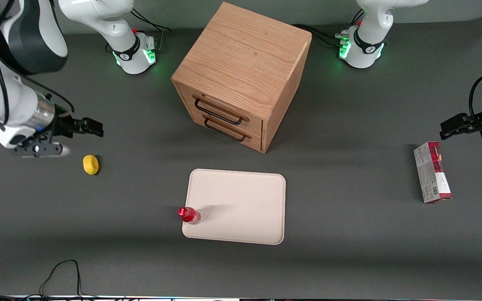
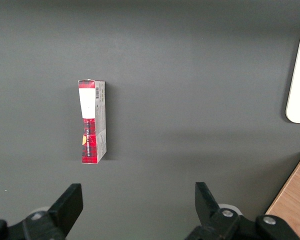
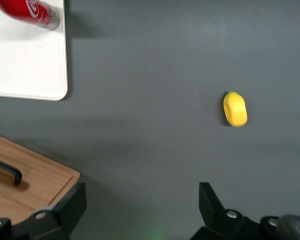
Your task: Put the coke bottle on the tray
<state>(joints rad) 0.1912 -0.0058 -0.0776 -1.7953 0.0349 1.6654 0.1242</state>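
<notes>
The coke bottle [image 1: 189, 215] [image 3: 30, 12] is small and red with a red cap. It stands upright on a near corner of the cream tray [image 1: 241, 200] [image 3: 25, 65], the corner toward the working arm's end. The tray lies flat in front of the wooden cabinet, nearer the front camera. My gripper [image 1: 94, 127] [image 3: 140, 200] hangs well off toward the working arm's end of the table, above the dark tabletop and apart from the bottle. Its fingers are spread wide with nothing between them.
A wooden cabinet [image 1: 241, 75] [image 3: 20, 175] with two black-handled drawers stands farther from the front camera than the tray. A small yellow lump [image 1: 91, 164] [image 3: 235, 109] lies on the table near my gripper. A red-and-grey carton [image 1: 432, 171] [image 2: 92, 121] lies toward the parked arm's end.
</notes>
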